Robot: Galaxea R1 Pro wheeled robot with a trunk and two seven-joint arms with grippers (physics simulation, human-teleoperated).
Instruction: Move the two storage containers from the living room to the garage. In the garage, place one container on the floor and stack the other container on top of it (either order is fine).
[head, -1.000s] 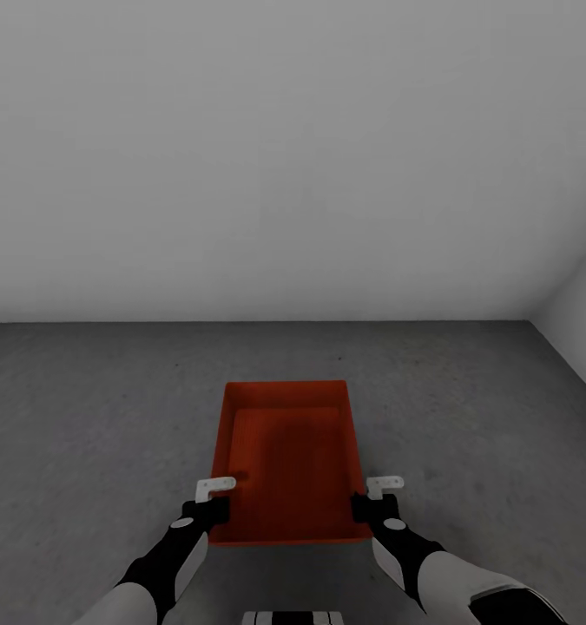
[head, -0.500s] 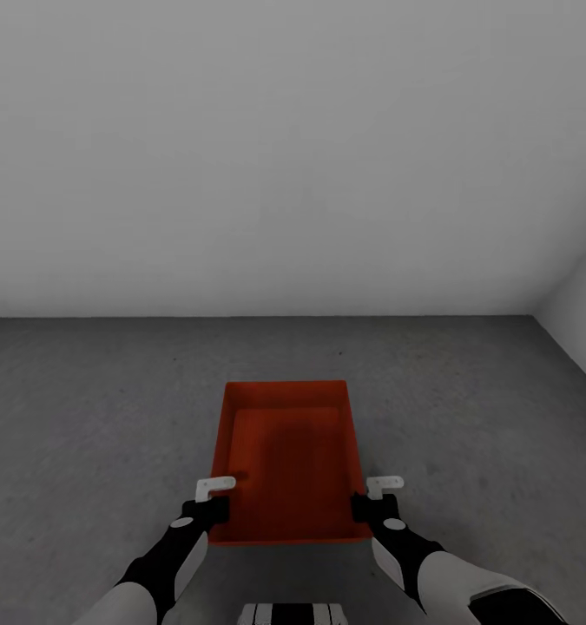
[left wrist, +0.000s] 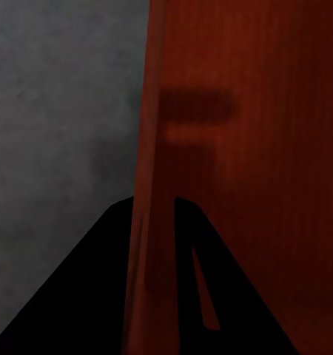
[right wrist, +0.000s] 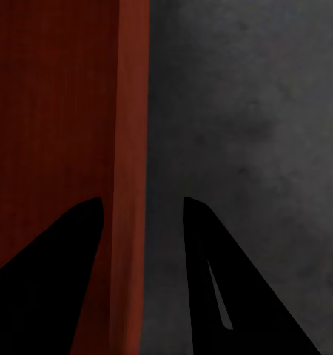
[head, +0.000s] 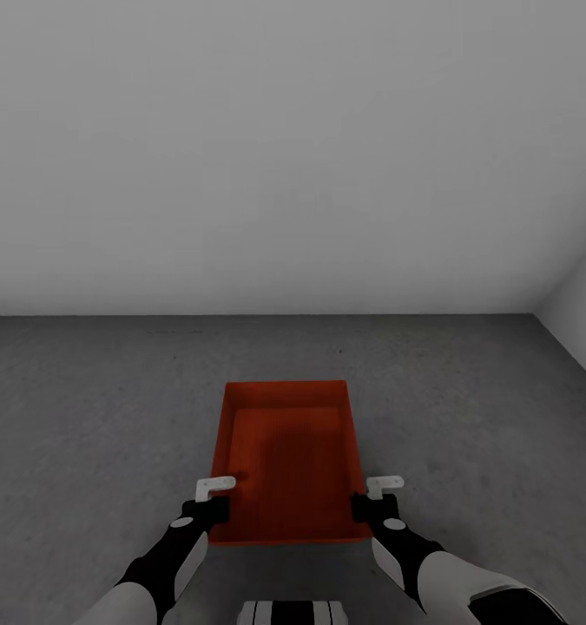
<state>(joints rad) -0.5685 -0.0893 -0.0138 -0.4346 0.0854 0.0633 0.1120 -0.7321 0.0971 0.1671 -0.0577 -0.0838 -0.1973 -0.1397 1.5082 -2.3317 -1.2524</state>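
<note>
An orange-red bin (head: 286, 464) is held above the grey concrete floor (head: 84, 408) by both long walls, the left gripper (head: 213, 502) around one and the right gripper (head: 369, 499) open around the other. Over the last second the wall-floor line has crept slightly up the head view, suggesting a slow approach or tilt. Fingers (left wrist: 100, 288) straddling the rim are confirmed by the wrist views; no second bin is seen.

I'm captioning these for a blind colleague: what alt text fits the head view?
An orange-red bin, open-topped and empty, is held over grey concrete floor by two arms, the left end effector and right end effector each straddling a side wall near its close end. A plain white wall stands behind.
</note>
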